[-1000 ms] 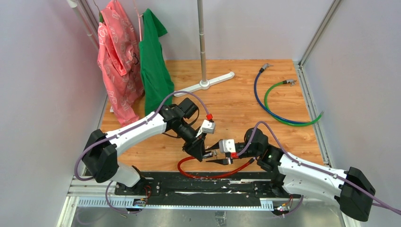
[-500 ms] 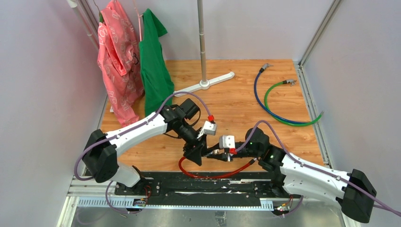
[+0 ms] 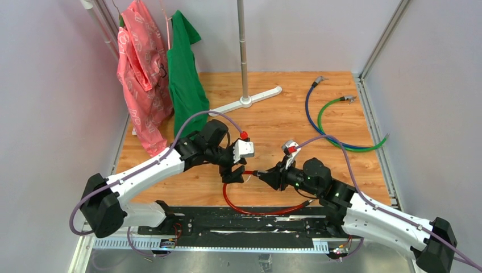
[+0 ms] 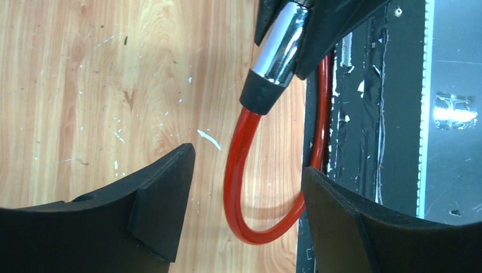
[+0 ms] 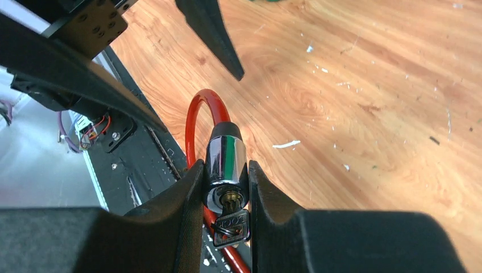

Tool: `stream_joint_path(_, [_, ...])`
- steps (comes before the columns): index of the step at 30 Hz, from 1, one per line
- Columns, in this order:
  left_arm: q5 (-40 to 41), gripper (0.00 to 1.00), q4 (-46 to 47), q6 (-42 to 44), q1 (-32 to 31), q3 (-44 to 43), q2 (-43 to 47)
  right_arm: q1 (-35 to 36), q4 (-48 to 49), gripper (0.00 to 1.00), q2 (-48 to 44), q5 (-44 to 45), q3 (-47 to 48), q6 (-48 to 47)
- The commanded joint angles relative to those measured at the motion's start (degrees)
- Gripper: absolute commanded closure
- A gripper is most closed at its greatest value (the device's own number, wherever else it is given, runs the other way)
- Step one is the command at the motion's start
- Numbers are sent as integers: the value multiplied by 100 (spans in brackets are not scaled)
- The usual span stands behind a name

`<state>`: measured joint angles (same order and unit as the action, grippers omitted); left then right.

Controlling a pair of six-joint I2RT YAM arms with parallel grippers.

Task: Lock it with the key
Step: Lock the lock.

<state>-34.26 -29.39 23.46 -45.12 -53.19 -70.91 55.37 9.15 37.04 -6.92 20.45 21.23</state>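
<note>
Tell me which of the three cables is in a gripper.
The red cable: its chrome lock end is clamped in the right gripper. The blue cable and green cable lie loose, far right.

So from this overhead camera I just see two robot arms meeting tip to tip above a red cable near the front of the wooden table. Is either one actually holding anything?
Observer: Yes. The right wrist camera shows the right gripper shut on a shiny chrome lock cylinder at the end of the red plastic-coated cable.
Operator: And where's the key?
Observer: In that same view, a small dark-headed metal key sits in the cylinder's end face, nearest the camera.
Operator: What about the other arm?
Observer: Its wrist camera shows the left gripper open, holding nothing.
</note>
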Motion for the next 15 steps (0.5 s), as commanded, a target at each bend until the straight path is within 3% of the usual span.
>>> stream_joint_path(1, [-355, 24, 675, -373, -154, 237, 47, 70, -1095, 100, 183, 324, 456, 1049])
stream_joint_path(7, [-369, 28, 1825, -966, -410, 710, 17, 69, -1159, 100, 534, 22, 618, 1298])
stream_joint_path(11, [-285, 41, 2430, -1189, -425, 777, -78, 70, -1139, 100, 560, -68, 653, 1354])
stream_joint_path(15, [-442, 55, 2416, -1151, -456, 811, -136, 70, -1150, 100, 510, -63, 666, 1283])
